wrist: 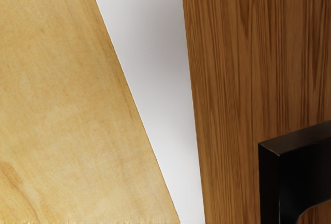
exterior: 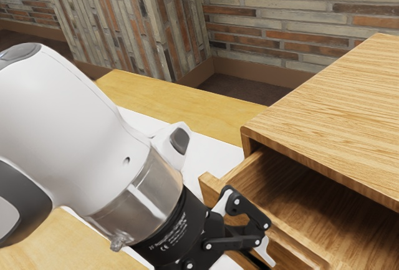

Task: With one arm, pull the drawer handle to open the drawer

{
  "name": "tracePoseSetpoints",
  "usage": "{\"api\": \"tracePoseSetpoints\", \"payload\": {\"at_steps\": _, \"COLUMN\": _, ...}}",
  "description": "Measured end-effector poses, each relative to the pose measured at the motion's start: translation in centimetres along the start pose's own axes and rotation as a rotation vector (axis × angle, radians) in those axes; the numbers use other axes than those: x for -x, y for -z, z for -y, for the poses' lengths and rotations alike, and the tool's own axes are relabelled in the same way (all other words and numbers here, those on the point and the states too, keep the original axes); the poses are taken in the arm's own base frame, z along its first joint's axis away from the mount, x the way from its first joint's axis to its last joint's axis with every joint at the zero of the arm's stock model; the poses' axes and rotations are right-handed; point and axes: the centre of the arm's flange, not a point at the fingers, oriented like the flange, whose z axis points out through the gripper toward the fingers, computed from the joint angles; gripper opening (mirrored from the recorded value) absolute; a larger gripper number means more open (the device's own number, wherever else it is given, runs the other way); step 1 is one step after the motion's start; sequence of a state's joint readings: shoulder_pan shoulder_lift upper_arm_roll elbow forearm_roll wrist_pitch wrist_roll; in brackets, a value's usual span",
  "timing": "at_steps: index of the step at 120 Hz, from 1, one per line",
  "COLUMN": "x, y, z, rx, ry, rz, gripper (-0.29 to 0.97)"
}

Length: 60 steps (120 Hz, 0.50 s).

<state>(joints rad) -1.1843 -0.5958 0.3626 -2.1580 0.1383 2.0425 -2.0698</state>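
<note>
Wooden drawer (exterior: 293, 211) stands partly pulled out of the oak cabinet (exterior: 336, 114) on your light wooden table (exterior: 174, 105), brick walls (exterior: 280, 14) behind. You cannot tell whether your black gripper (exterior: 250, 240) clamps its black handle (wrist: 295, 177).

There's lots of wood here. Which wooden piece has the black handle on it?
The drawer front, the darker streaky wood: the black handle sits on it. The paler table has none, and neither does the cabinet top.
</note>
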Motion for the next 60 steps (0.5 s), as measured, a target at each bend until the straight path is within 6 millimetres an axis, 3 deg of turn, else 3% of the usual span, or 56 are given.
{"api": "tracePoseSetpoints", "payload": {"at_steps": 14, "x": -0.3, "y": -0.2, "z": 0.2, "rx": -0.013, "ry": 0.031, "rz": 0.004, "gripper": 0.66}}
{"api": "tracePoseSetpoints", "payload": {"at_steps": 60, "x": 2.1, "y": 0.6, "z": 4.1, "rx": -0.043, "ry": 0.043, "rz": 0.007, "gripper": 0.64}}
